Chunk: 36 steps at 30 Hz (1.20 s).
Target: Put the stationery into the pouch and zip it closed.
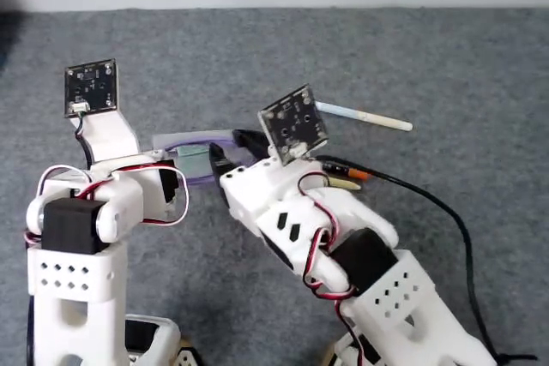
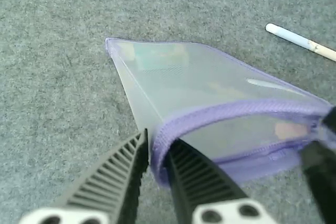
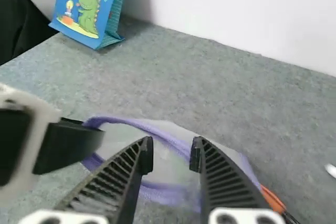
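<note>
High view: the pouch [image 1: 193, 138] is lying mid-tabletop [image 1: 446, 57], and a white pen [image 1: 364, 116] is lying loose at its 2 o'clock.

Left wrist view: the left tool [image 2: 156, 142] is clamping the pouch's purple rim. A slip here would likely collapse the mouth.

Right wrist view: the right tool [image 3: 171, 145] is hovering with its jaws apart over the mouth, risking a snag on the rim.

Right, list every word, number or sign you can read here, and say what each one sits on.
Nothing here can be read.
Lettering on the blue bag: too blurred to read.
The pouch: no print that can be made out.
The white pen: no print that can be made out.
</note>
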{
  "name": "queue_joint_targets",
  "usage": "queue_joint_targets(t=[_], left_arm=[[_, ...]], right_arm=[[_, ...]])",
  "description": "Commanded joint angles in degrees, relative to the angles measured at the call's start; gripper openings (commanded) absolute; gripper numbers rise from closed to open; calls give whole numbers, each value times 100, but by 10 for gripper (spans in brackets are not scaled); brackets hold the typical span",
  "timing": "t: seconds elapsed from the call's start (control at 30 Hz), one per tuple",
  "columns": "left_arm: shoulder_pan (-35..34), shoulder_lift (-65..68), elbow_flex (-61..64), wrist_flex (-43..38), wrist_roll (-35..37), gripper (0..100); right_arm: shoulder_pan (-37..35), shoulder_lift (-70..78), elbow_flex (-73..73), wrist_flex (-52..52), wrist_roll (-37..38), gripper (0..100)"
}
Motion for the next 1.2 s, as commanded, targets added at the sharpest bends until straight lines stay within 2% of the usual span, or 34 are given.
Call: queue_joint_targets(t=[0.0,0.17,0.33,0.5,0.73,0.97,1.17], left_arm=[[-53,-9,-40,-62,62,32],[-53,-9,-40,-62,62,32],[-53,-9,-31,26,62,32],[-53,-9,-40,229,35,32],[-53,-9,-40,211,35,32],[-53,-9,-40,211,35,32],[-53,-9,-40,211,35,32]], right_arm=[[505,-189,-580,708,-44,121],[1525,101,-1064,2000,88,126],[2413,892,-1407,2818,1055,126],[2835,2193,-1925,3248,1793,126],[2844,4312,-3042,3248,1925,127],[2527,6343,-4510,3266,1908,128],[2255,7468,-5503,3266,1916,128]])
